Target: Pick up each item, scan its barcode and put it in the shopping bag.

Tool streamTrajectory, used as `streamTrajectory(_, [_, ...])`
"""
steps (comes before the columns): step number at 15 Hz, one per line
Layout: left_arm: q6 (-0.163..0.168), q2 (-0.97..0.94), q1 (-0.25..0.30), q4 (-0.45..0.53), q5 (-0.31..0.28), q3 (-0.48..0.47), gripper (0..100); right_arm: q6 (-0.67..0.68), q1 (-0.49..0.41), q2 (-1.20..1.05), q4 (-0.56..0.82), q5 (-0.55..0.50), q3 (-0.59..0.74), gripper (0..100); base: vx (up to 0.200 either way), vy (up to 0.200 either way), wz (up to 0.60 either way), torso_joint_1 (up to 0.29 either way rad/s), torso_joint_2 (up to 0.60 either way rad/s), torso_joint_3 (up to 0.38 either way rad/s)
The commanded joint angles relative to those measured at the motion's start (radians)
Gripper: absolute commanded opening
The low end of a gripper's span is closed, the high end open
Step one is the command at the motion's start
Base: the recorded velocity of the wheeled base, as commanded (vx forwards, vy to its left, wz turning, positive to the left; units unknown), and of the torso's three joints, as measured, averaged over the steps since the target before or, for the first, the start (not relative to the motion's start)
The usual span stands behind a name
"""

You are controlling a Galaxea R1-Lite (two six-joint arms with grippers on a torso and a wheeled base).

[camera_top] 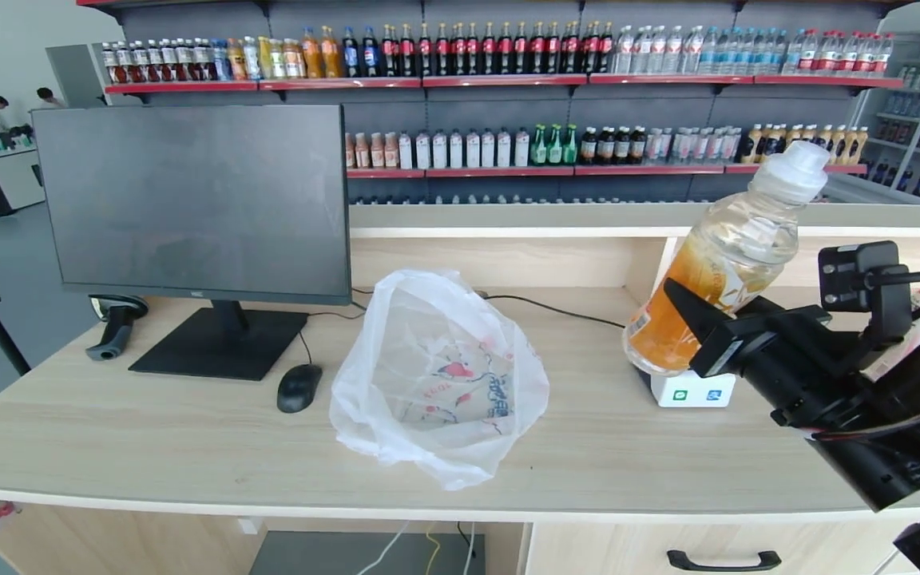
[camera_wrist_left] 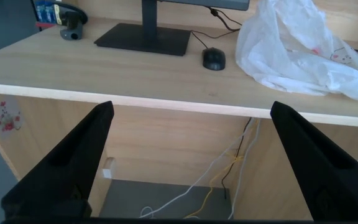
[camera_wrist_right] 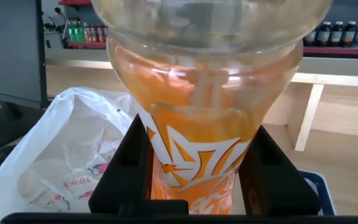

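Below the tabletop's (camera_top: 188,431) near edge the left gripper (camera_wrist_left: 191,109) hangs with fingers spread and empty, while farther right the right gripper (camera_top: 695,319) clamps the tilted bottle (camera_top: 727,255) over the scanner (camera_top: 691,389), so scanning seems in hand; next, it likely needs carrying left into the bag (camera_top: 440,375).
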Motion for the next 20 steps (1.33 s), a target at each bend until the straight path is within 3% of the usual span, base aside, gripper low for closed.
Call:
streamTrajectory(1, [-0.001, 0.0, 0.001, -0.001, 0.0, 0.0, 100, 0.0, -0.001, 0.003, -0.002, 0.0, 0.0, 0, 0.0, 0.0, 0.6, 0.002, 0.0, -0.002])
streamTrajectory(8, [0.004, 0.0, 0.0, -0.001, 0.0, 0.0, 100, 0.001, 0.001, 0.066, -0.002, 0.0, -0.029, 0, 0.0, 0.0, 0.09, -0.001, 0.0, 0.001])
streamTrajectory(15, [0.004, 0.0, 0.001, -0.001, 0.0, 0.0, 100, 0.012, 0.059, 0.305, -0.002, 0.0, -0.225, 0, 0.0, 0.0, 0.0, 0.0, 0.0, 0.0])
streamTrajectory(16, [0.004, 0.0, 0.0, -0.001, 0.0, 0.0, 100, 0.024, 0.099, 0.368, -0.002, 0.0, -0.291, 0, 0.0, 0.0, 0.0, 0.0, 0.0, 0.0])
streamTrajectory(20, [0.004, 0.0, 0.0, -0.001, 0.0, 0.0, 100, 0.024, 0.133, 0.452, -0.002, 0.0, -0.334, 0, 0.0, 0.0, 0.0, 0.0, 0.0, 0.0])
